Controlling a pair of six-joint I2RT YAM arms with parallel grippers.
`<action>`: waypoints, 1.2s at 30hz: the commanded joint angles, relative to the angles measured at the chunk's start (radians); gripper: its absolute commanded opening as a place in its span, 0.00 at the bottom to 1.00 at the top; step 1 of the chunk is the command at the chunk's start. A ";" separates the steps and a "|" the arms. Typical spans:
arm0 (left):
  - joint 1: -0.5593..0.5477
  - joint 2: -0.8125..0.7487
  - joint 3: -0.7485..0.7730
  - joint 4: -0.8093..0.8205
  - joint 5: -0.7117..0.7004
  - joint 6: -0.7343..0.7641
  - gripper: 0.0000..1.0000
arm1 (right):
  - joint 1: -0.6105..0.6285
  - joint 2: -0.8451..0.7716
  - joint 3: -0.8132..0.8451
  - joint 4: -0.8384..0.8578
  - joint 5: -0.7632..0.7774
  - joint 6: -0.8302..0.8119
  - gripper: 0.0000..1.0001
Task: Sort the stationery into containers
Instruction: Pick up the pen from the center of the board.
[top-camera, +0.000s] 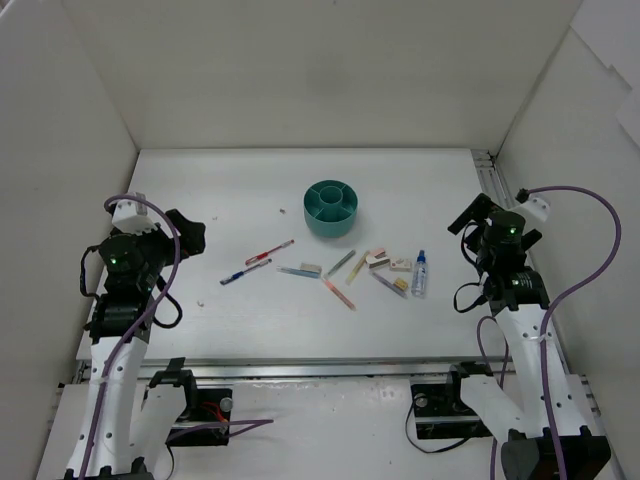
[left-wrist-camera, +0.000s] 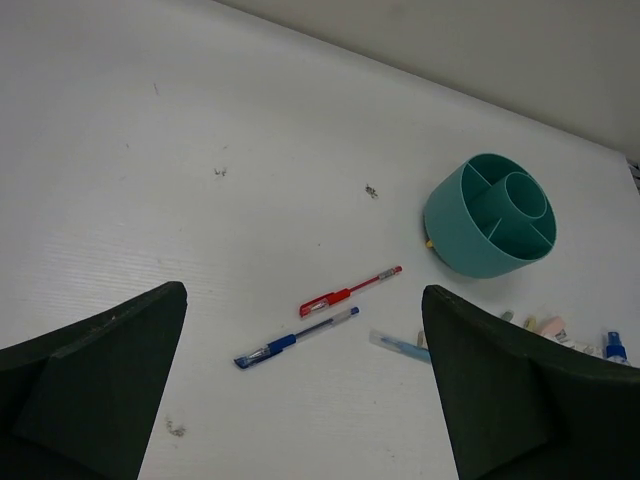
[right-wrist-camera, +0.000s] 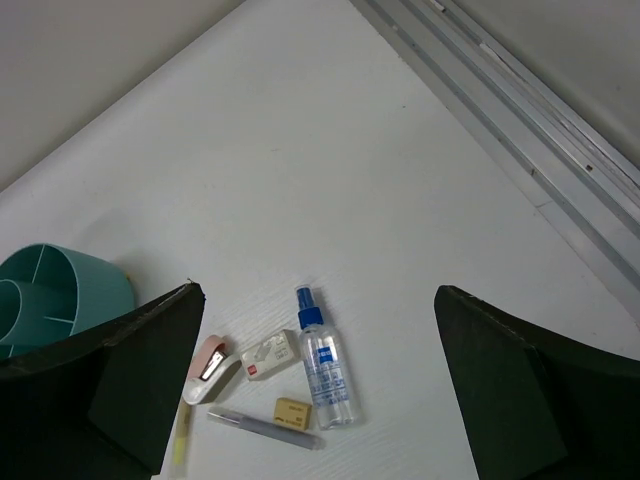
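The teal container (top-camera: 331, 208) stands at mid-table, also seen in the left wrist view (left-wrist-camera: 490, 215). In front of it the stationery lies scattered. A red pen (left-wrist-camera: 350, 292) and a blue pen (left-wrist-camera: 296, 338) are on the left. Green (top-camera: 341, 263), yellow (top-camera: 357, 268) and pink (top-camera: 338, 293) pens lie in the middle. On the right are a clear bottle with a blue cap (right-wrist-camera: 324, 360), a pink stapler (right-wrist-camera: 210, 368), a white box (right-wrist-camera: 270, 354), a small yellow eraser (right-wrist-camera: 292, 412) and a grey pen (right-wrist-camera: 262, 428). My left gripper (left-wrist-camera: 305, 292) hovers open to the left of the red and blue pens. My right gripper (right-wrist-camera: 320, 291) hovers open to the right of the bottle. Neither holds anything.
White walls enclose the table on three sides. An aluminium rail (right-wrist-camera: 520, 130) runs along the right edge. A light blue pen (top-camera: 298, 271) lies beside a small eraser (top-camera: 311, 267). Tiny specks (left-wrist-camera: 371, 191) dot the surface.
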 joint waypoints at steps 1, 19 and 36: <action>0.001 0.005 0.002 0.039 0.025 -0.006 1.00 | -0.001 0.013 0.056 0.036 -0.018 -0.009 0.98; -0.127 0.258 0.003 0.047 0.148 0.096 1.00 | 0.022 0.278 0.116 0.005 -0.532 -0.149 0.98; -0.215 0.285 -0.086 -0.120 -0.119 -0.137 1.00 | 0.647 0.833 0.569 0.013 -0.655 -0.928 0.98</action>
